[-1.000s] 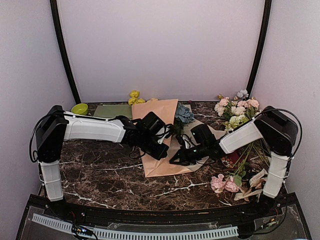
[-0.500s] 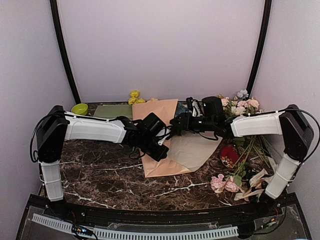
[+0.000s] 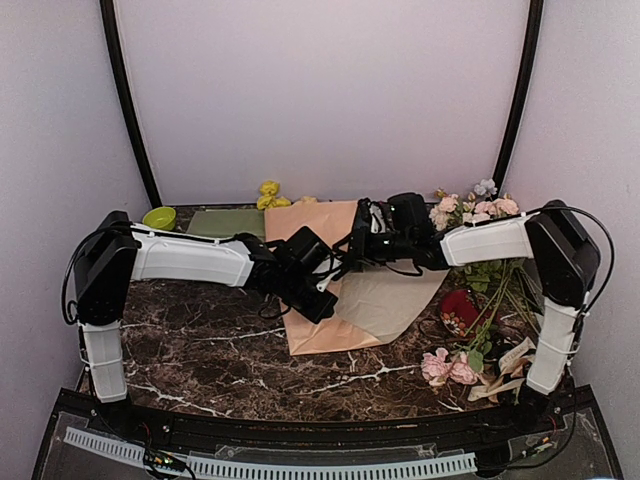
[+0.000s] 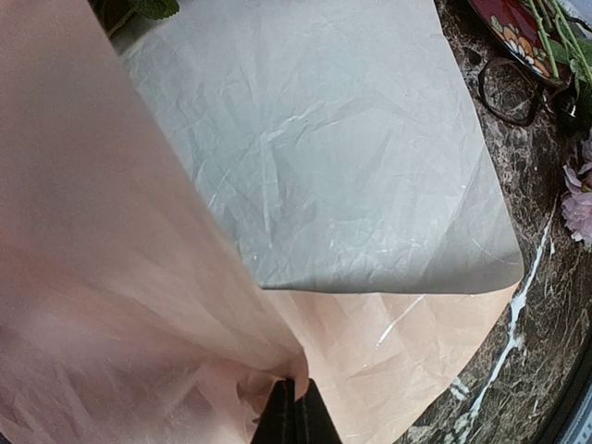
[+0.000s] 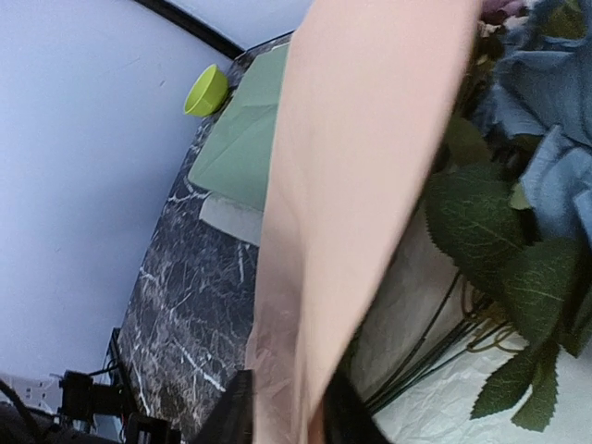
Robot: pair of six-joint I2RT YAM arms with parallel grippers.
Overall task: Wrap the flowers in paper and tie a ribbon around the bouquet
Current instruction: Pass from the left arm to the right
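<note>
The paper lies on the marble table, peach-pink side up at the front, with its beige face showing behind. My left gripper is shut on a raised peach fold of it. My right gripper is open at the fold's far end, its fingers astride the peach paper. The flowers lie under that fold: a blue hydrangea head, green leaves and dark stalks. Yellow blossoms show at the back wall. A thin dark loop, perhaps the ribbon, lies on the marble.
A lime bowl and a green sheet sit at the back left. A pink-white flower bunch, a red dish, loose pink roses and cream ribbons crowd the right side.
My right gripper let go at the paper's middle, swung up and back to the fold's far end, and now stands astride it. The left gripper has stayed shut on the paper.
</note>
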